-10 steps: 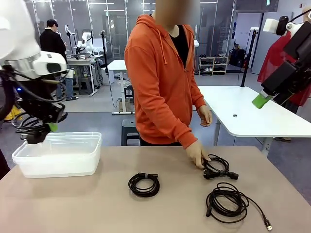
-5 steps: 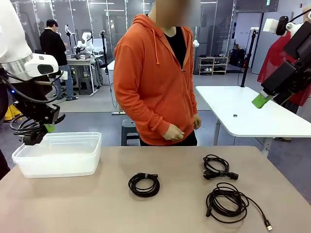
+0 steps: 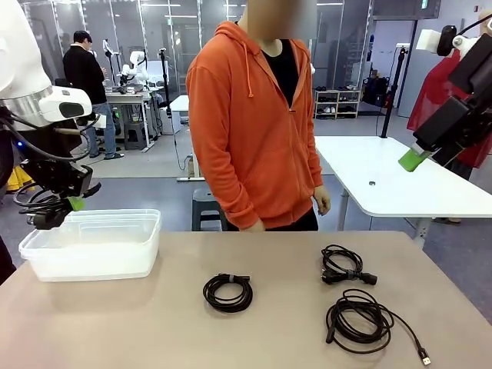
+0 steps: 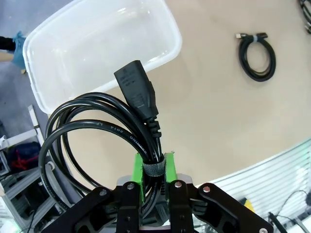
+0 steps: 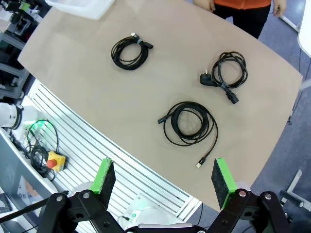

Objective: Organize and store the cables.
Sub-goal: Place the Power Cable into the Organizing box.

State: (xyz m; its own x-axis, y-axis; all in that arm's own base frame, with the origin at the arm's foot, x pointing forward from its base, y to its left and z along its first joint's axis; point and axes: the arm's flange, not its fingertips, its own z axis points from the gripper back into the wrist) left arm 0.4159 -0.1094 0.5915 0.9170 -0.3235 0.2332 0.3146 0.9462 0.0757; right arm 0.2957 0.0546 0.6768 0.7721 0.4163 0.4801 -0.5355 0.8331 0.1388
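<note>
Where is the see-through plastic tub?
In the front view, the tub sits at the table's left edge, beneath the left end effector gripping a coiled cable.

Banded coil [image 3: 227, 280], plug coil [image 3: 342, 273], loose coil [image 3: 338, 321] flat on table [image 3: 138, 323]; fourth coil [image 4: 137, 92] pinched between left fingers [image 4: 138, 172].

Workshop interior: grey floor [image 3: 154, 192] and glazed partitions [image 3: 184, 38] at the rear under ceiling strip lights [image 3: 175, 16]. A white table [image 3: 400, 184] stands at right, a low shelf rack [image 3: 337, 104] behind it, and a grey stool [image 3: 204, 201] beyond the tan desk [image 3: 154, 330].
</note>
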